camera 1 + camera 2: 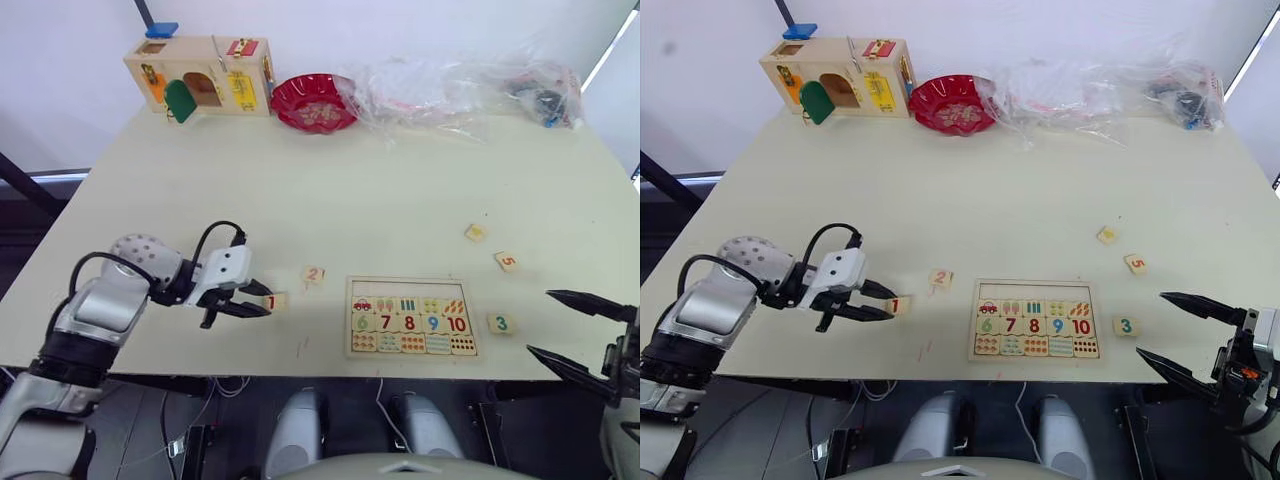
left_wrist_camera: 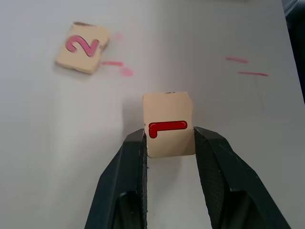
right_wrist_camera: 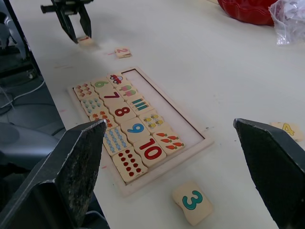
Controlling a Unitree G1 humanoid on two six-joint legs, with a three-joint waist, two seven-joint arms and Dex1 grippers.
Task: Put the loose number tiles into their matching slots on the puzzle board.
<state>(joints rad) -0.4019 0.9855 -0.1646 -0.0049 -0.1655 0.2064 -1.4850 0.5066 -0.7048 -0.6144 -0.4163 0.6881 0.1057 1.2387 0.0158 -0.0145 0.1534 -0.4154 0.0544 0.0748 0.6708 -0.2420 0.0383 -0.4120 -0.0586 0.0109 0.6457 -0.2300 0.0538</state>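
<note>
At nine o'clock of the puzzle board (image 1: 412,319), the left pincer (image 2: 169,143) grips tile 1 (image 2: 167,125); the right pincer (image 3: 174,157) gapes wide.

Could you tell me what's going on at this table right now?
The robot is sorting number tiles into the puzzle board. Its left pincer has its fingers on either side of the 1 tile just above the table, left of the board. The 2 tile lies close by. The right pincer hangs open near the 3 tile, with the 4 tile and 5 tile beyond. The board's top row is empty.
</note>
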